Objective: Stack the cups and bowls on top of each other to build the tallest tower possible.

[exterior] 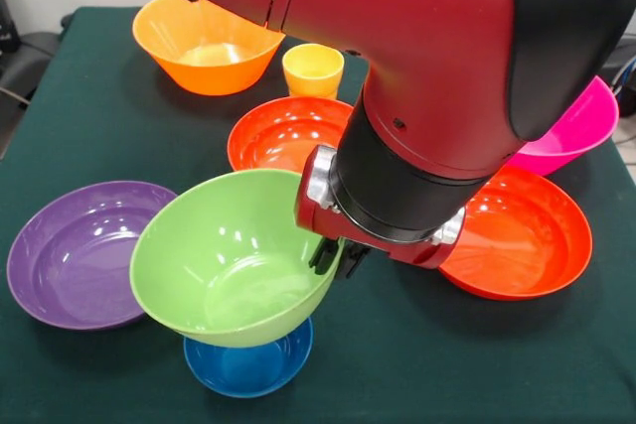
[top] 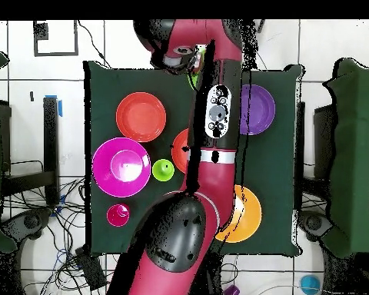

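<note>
One lime-green bowl (exterior: pixel 234 257) pinched by rim in my claw (exterior: pixel 336 255), held tilted above small blue bowl (exterior: pixel 248 364). Purple bowl (exterior: pixel 78 253), two red-orange bowls (exterior: pixel 283 134), orange bowl (exterior: pixel 204 42), yellow cup (exterior: pixel 313 69) lie separate.

Overhead: my arm hides carried bowl; magenta bowl (top: pixel 121 167), green cup (top: pixel 163 170) apart. No tower yet. Carrying step; next, level bowl, lower onto chosen base.

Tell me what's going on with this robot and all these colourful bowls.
The arm's tool grips the rim of the lime-green bowl, which sits tilted over the small blue bowl. The purple bowl, two red-orange bowls, the orange bowl, the magenta bowl and a yellow cup lie apart on the table; no tower is built yet.
</note>
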